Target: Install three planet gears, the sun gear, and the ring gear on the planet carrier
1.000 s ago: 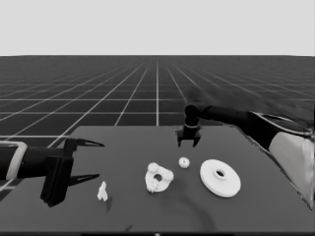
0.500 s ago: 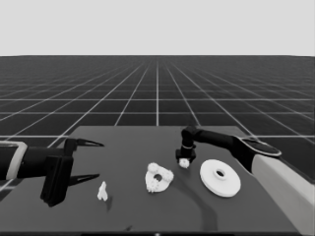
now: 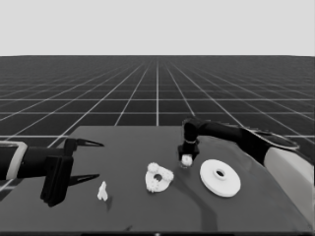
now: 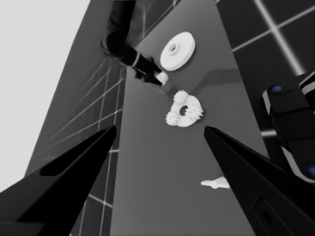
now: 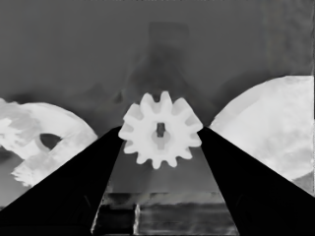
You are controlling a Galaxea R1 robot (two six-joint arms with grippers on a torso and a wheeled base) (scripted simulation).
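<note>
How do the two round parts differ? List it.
The larger round part is wider than the smaller round part. The larger is bare, with a raised hub; the smaller carries gears around its hole. The larger lies right of the right gripper, the smaller to its left. Both are white, flat on the table.

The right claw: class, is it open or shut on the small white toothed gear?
Shut on it: the right claw has both black fingers touching the small white toothed gear's sides.

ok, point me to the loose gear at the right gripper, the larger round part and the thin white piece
Loose gear point(image 5: 160, 130): right wrist view, on its face beside the centre hole.
Larger round part point(image 3: 220, 177): head view, on the flat face below the hub.
Thin white piece point(image 3: 102, 191): head view, on its middle.
</note>
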